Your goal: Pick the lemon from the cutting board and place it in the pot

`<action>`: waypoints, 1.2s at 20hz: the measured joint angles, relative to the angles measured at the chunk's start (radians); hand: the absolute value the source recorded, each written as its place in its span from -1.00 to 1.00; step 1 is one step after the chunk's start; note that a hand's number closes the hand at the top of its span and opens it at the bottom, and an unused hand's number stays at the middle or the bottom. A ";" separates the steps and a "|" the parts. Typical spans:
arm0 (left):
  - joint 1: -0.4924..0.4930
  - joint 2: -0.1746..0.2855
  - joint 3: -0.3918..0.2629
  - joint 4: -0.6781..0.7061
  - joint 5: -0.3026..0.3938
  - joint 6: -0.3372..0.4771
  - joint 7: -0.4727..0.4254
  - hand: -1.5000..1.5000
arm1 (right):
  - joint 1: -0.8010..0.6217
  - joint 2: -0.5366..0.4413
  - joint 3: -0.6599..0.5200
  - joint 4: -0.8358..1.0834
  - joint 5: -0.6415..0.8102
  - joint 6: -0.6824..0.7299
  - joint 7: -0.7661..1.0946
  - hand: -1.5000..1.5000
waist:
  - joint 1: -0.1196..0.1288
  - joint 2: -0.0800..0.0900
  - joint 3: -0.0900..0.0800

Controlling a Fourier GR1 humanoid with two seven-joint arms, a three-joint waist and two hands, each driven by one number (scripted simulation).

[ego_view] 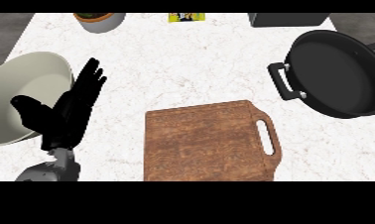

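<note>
I cannot find the lemon anywhere on my feed: the cutting board [205, 143] lies bare, its wood surface showing from edge to edge, and the black pot [330, 77] to its right shows only its dark floor, so I can't tell where the fruit is. The board sits at the near middle of the counter [190, 64] with its slotted handle turned toward the pot, which I judge keeps the carry short. The pot stands well apart from the board, one side handle [282, 82] facing inward. My left hand [70, 114] is at the left edge, open with fingers straight and pointing up, holding nothing; it partly overlaps a white bowl [33, 84] and looks parked out of the way. The right hand is out of view. Along the far edge sit a planter [99, 20], a yellow packet [187, 17] and a dark grey box [287, 19], none near the work.
</note>
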 measured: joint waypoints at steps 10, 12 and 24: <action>-0.012 -0.009 0.001 0.014 -0.006 0.002 -0.001 0.00 | 0.011 -0.087 -0.252 -0.194 -0.208 0.080 -0.131 1.00 | 0.008 0.000 -0.001; -0.025 -0.014 -0.001 0.033 -0.011 0.004 -0.007 0.00 | -0.023 -0.096 -0.274 -0.239 -0.256 0.112 -0.105 1.00 | 0.011 0.001 -0.001; -0.028 -0.010 0.004 0.021 -0.011 -0.019 -0.001 0.00 | -0.334 -0.151 -0.133 -0.223 -0.321 0.179 0.185 1.00 | 0.037 0.006 -0.001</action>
